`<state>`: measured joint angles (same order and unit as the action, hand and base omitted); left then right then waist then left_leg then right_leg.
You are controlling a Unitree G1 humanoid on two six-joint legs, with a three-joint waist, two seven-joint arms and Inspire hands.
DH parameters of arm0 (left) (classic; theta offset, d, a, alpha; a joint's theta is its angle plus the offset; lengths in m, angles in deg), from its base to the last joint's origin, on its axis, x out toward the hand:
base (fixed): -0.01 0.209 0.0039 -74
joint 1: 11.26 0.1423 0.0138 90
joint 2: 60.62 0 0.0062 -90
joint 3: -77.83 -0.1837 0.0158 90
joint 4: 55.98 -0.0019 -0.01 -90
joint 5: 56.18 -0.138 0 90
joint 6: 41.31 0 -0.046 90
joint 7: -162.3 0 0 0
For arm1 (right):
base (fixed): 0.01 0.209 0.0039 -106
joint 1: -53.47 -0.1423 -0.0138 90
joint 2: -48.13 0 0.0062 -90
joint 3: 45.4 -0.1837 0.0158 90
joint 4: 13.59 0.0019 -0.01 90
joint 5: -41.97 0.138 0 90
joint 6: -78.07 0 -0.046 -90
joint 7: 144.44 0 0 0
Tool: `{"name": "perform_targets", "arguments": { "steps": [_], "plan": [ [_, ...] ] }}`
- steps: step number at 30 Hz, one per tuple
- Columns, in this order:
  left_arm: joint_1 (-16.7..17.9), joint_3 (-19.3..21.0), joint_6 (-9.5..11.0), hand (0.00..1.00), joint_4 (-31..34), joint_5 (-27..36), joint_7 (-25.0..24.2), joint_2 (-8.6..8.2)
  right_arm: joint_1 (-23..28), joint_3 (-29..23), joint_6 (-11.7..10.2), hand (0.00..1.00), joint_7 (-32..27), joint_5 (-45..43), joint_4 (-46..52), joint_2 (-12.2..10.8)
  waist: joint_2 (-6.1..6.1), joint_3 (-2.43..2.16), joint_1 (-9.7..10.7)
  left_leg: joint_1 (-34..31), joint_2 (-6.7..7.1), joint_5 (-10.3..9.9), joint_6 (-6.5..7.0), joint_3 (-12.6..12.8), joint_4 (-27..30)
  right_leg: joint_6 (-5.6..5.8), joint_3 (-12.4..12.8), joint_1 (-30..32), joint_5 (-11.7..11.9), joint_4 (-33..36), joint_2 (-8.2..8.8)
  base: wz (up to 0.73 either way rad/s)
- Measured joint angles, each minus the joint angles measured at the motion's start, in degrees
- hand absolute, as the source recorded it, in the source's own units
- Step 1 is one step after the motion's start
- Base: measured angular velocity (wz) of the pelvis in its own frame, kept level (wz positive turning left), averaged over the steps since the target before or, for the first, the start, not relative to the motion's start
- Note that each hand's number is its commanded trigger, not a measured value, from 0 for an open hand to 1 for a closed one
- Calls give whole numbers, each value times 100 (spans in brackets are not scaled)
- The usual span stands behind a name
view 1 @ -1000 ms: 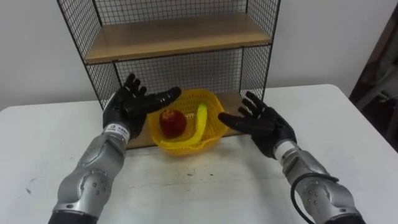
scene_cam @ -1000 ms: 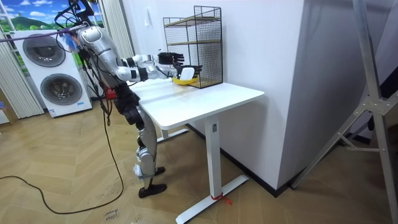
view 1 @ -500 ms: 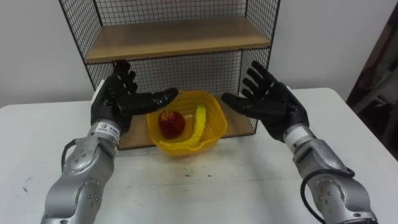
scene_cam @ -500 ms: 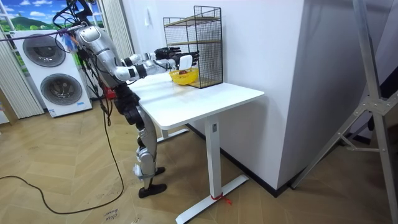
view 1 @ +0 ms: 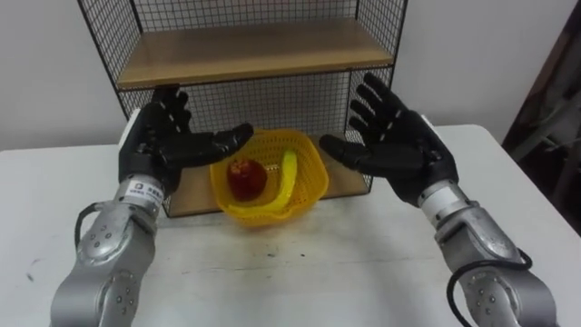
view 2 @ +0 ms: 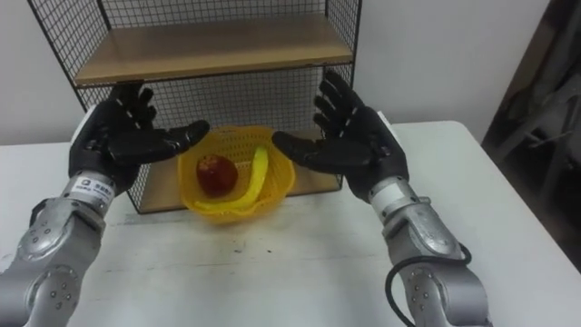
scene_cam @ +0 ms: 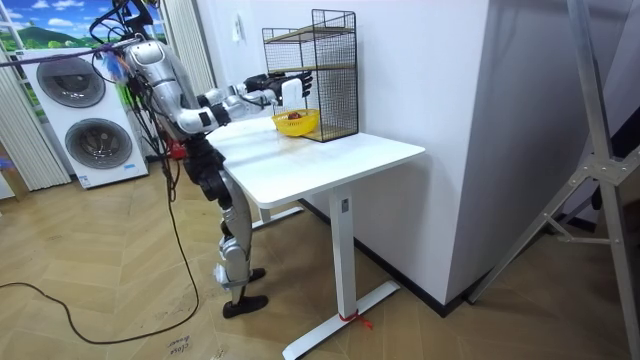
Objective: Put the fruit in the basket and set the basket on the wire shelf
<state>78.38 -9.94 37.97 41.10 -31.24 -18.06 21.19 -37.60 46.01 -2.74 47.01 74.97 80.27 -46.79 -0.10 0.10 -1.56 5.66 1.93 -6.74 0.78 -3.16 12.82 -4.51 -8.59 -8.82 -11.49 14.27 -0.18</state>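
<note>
Yellow plastic mesh basket (view 1: 263,211) holding the red apple (view 1: 241,177) and yellow banana (view 1: 287,174) sits low in the black wire shelf (view 1: 241,53), between the empty, spread-open left hand (view 1: 162,145) and right hand (view 1: 399,150), left looks slightly nearer

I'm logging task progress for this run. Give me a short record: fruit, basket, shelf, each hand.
fruit: apple and banana, both in the basket
basket: yellow, at the front of the wire shelf's bottom board
wire shelf: stands on the white table
left hand: open, raised beside the basket, apart from it
right hand: open, raised at its other side, apart from it
</note>
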Motion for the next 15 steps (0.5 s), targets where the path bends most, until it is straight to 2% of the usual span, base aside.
{"name": "perform_targets", "arguments": {
  "steps": [2,4,6,8,11,15],
  "plan": [
    [286,57,1,0,342,32,-112,-36,303,-284,0,0,4,24,249,-4,2,-3,-33,-9,-1,1,-1,-1,5,1,-4,-5,10,-19,-3,2],
    [461,190,19,0,412,41,-207,-48,470,-502,-6,0,9,19,369,-6,-2,-12,-34,-4,-6,1,-2,0,-10,0,-18,-19,10,-20,-3,0],
    [681,326,76,0,550,34,-255,-53,661,-685,-118,0,13,-19,403,-13,15,-33,-18,8,-10,1,-4,8,-22,2,-8,-22,8,-19,-10,0],
    [979,374,216,0,707,20,-308,-60,944,-864,-219,0,17,-332,501,-62,52,-53,-13,25,-15,3,-7,16,-30,16,-8,-37,0,-17,-14,-3],
    [1245,398,395,0,810,23,-399,-64,1142,-956,-242,0,64,-610,591,-153,116,-50,-17,72,-20,-14,-35,78,-52,57,28,-56,-32,-3,-18,-7],
    [1404,447,495,0,882,-42,-438,-54,1168,-973,-247,0,118,-666,629,-155,139,-41,16,65,-16,-21,-29,75,-45,72,18,-77,-25,-37,-16,1]
  ]
}}
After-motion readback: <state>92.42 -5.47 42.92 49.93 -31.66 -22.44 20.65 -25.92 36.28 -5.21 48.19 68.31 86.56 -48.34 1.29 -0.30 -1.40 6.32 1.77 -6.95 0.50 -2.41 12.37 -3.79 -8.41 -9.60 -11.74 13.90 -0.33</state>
